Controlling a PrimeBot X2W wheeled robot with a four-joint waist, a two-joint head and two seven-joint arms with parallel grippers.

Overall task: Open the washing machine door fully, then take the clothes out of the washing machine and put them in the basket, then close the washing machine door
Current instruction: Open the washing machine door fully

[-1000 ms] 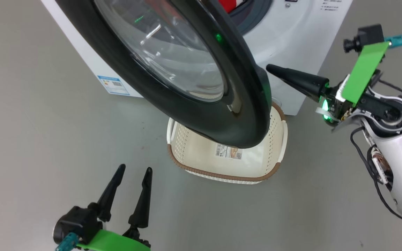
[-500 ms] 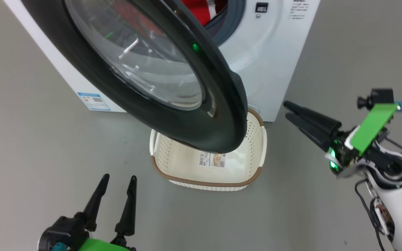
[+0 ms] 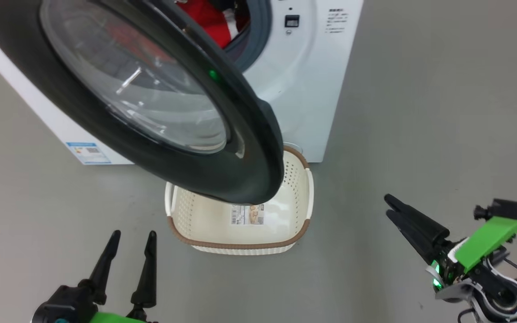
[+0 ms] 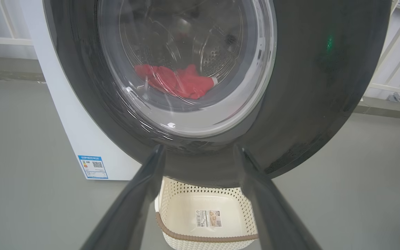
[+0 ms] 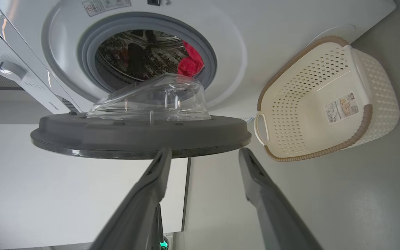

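Red clothes, which look soft, light and floppy, lie in the washer's drum at twelve o'clock, behind the open door. A bunched fold is likely the best place to pinch them. Left fingers at seven o'clock and right fingers at four o'clock are spread wide, holding nothing.

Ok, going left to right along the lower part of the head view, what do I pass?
left gripper → basket → right gripper
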